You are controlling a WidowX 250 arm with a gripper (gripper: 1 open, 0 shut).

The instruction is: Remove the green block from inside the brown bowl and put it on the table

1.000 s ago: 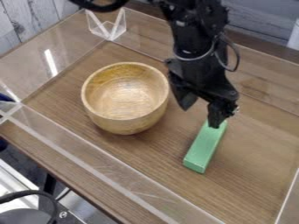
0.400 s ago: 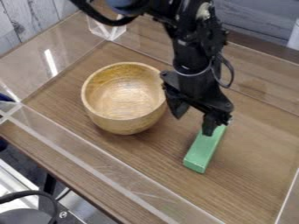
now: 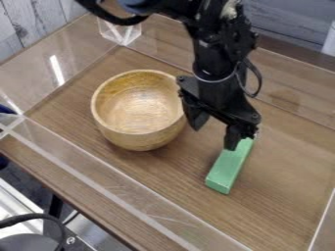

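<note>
The green block (image 3: 229,166) lies flat on the table (image 3: 131,181), to the right of the brown bowl (image 3: 140,107). The bowl stands upright and its hollow shows only bare wood. My gripper (image 3: 217,125) hangs just above the far end of the block, between block and bowl, with its black fingers spread open and nothing between them. The right finger (image 3: 241,131) hovers close over the block's upper end; the left finger (image 3: 198,117) is beside the bowl's right wall.
Clear acrylic walls (image 3: 78,162) edge the tabletop on the near and left sides. A small clear stand (image 3: 123,33) sits at the back. The black arm (image 3: 216,44) reaches in from the top.
The gripper has barely moved. The block stays where it lay.
</note>
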